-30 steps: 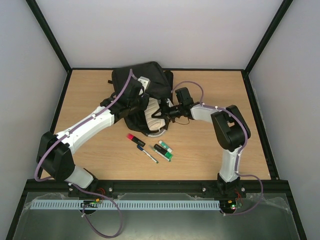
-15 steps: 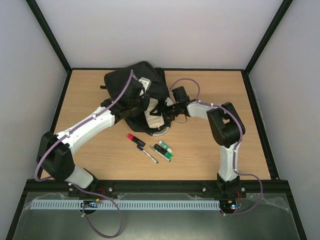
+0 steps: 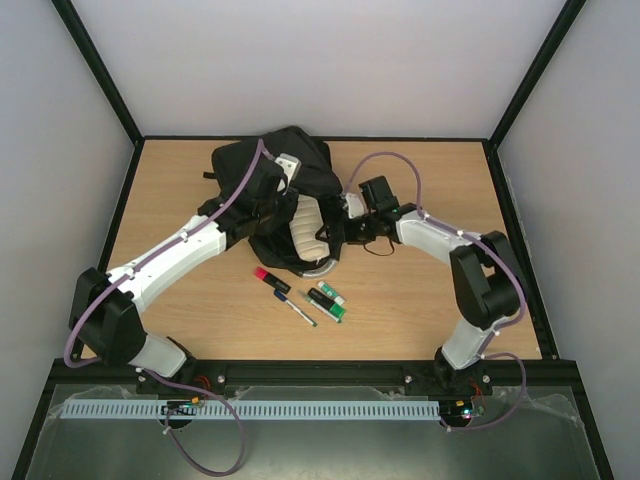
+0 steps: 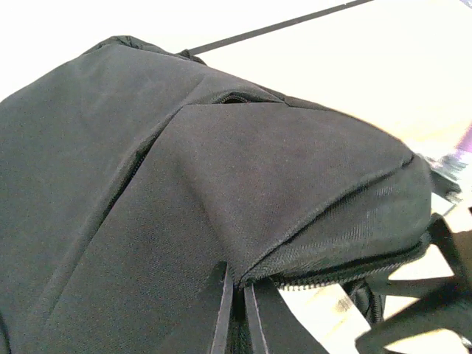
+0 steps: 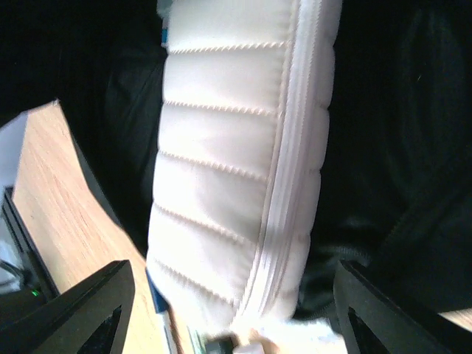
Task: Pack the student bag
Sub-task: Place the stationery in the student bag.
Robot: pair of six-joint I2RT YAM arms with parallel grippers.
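Now, student bag [image 3: 290,165] lies far-centre on the table [image 3: 430,200], between both grippers.
Left gripper [image 4: 236,299] pinches its black fabric; right gripper [image 5: 228,287], jaws spread, faces the white pencil case [image 5: 236,147].

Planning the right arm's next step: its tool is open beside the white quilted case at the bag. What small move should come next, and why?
Probably move the right tool in to grasp the white case: its jaws stand open and empty, the white case lies amid the fabric of the student bag, and the left tool pinches it.
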